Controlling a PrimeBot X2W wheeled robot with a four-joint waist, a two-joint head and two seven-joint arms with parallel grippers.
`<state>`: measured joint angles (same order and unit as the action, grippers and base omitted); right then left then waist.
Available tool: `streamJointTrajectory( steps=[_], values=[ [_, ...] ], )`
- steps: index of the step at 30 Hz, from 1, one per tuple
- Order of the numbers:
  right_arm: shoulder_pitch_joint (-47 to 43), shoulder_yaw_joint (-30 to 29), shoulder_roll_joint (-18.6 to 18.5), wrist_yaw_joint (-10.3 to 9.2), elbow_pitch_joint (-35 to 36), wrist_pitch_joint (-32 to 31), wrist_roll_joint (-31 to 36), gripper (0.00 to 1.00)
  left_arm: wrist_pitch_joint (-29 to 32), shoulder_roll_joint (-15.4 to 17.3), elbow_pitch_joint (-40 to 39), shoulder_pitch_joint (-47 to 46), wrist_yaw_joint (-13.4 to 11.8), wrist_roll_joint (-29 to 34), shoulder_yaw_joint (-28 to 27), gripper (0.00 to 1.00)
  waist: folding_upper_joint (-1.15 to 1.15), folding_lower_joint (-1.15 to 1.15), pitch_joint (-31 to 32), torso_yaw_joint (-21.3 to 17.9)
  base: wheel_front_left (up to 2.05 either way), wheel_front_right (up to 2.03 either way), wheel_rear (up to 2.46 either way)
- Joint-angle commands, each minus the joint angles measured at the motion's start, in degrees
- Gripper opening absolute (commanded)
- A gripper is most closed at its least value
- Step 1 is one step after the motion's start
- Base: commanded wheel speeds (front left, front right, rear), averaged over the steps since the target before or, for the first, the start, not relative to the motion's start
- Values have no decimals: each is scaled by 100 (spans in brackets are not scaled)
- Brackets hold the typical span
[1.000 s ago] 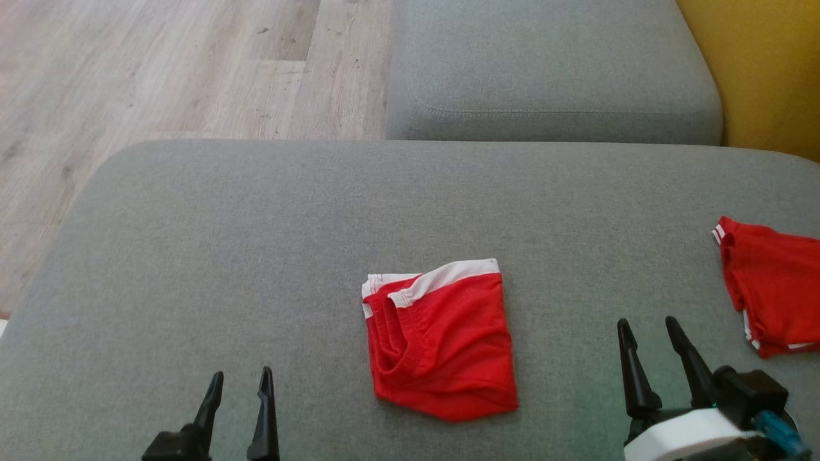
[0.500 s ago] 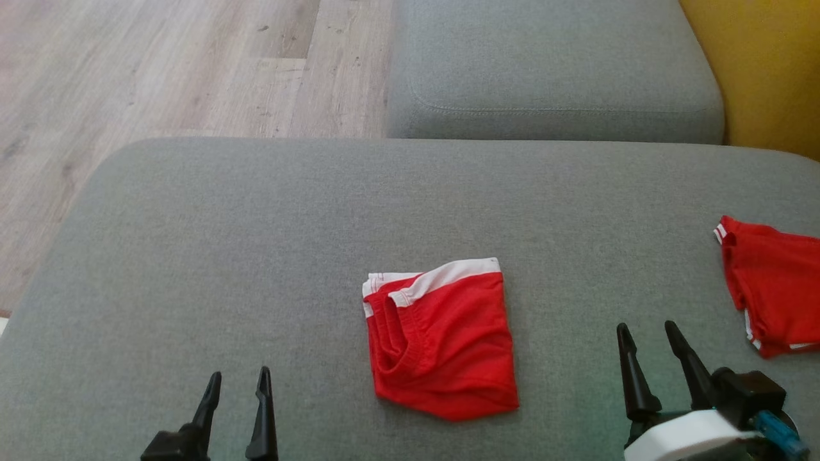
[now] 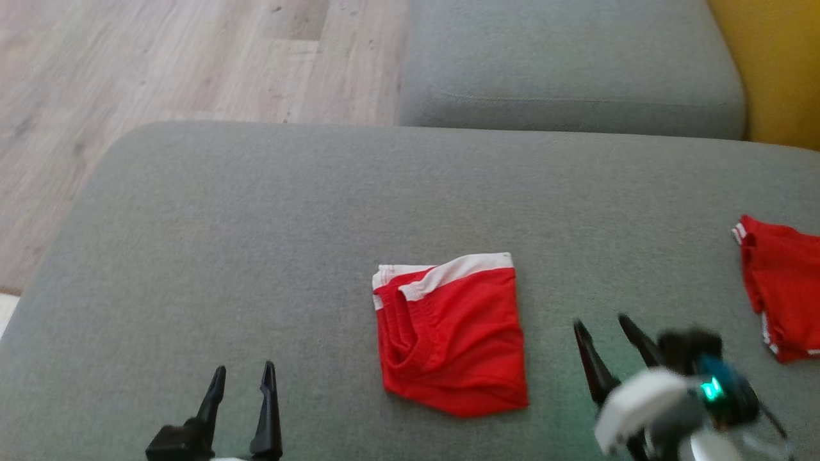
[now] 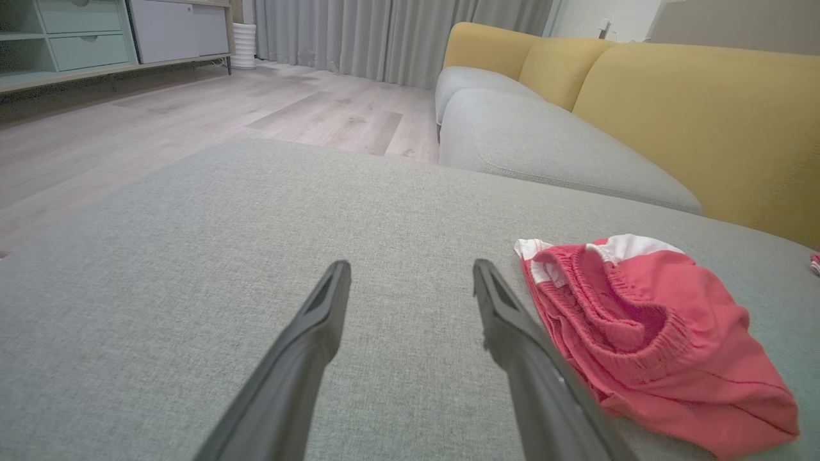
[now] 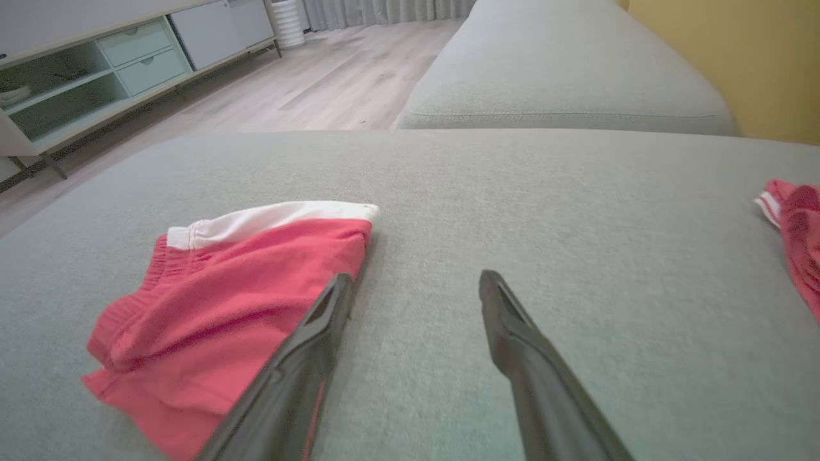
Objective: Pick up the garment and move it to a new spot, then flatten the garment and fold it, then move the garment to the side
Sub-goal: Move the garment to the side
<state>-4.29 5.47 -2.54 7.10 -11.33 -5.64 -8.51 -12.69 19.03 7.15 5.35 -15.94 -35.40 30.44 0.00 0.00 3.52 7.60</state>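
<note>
**Two red garments, two open claws, one grey cushion**

Two red garments lie on the large grey cushion (image 3: pixel 256 211). Two claws hover over its near edge. Each has two dark fingers (image 4: pixel 512 333), four in all. A second cushion (image 3: pixel 570 57) of the same grey sits beyond the far edge, with a yellow backrest (image 3: pixel 785 64) to its right and pale wooden floor (image 3: pixel 160 57) to its left.

The garment (image 3: pixel 451 339) lies about midway between the cushion's left and right edges, nearer the near edge than the far one. It is folded into a rough rectangle, bright red, with one white waistband (image 3: pixel 471 267) running along its far side. At its left side a ribbed elastic opening curves down through the cloth, and a second strip of white shows behind it. The near side is wrinkled and slightly lifted rather than flat.

The second red garment (image 3: pixel 781 288) lies at the cushion's right edge, well apart from the first, with thin white trim on its left side. The picture's border cuts it off.

The left claw (image 3: pixel 245 366) is to the left of the garment, with its fingers spread apart and nothing between them. The right claw (image 3: pixel 601 320) is just beside the garment's right side, with its fingers likewise apart and empty. The garment lies between the two claws.
</note>
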Motion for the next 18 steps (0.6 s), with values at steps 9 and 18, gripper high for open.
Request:
streamJointTrajectory(
  steps=[9, 18],
  values=[
    [1475, 374, -34, 39, -704, -1422, -349, 100, -127, -166, 114, -452, 84, -53, -114, 100, 0, 0, -155, 537, 0, 0, 0],
    [2062, 294, -34, 39, -1840, -2108, -765, 100, -185, -291, 238, -493, 154, -22, -137, 100, 0, 0, -308, 896, 0, 0, 0]
  ],
)
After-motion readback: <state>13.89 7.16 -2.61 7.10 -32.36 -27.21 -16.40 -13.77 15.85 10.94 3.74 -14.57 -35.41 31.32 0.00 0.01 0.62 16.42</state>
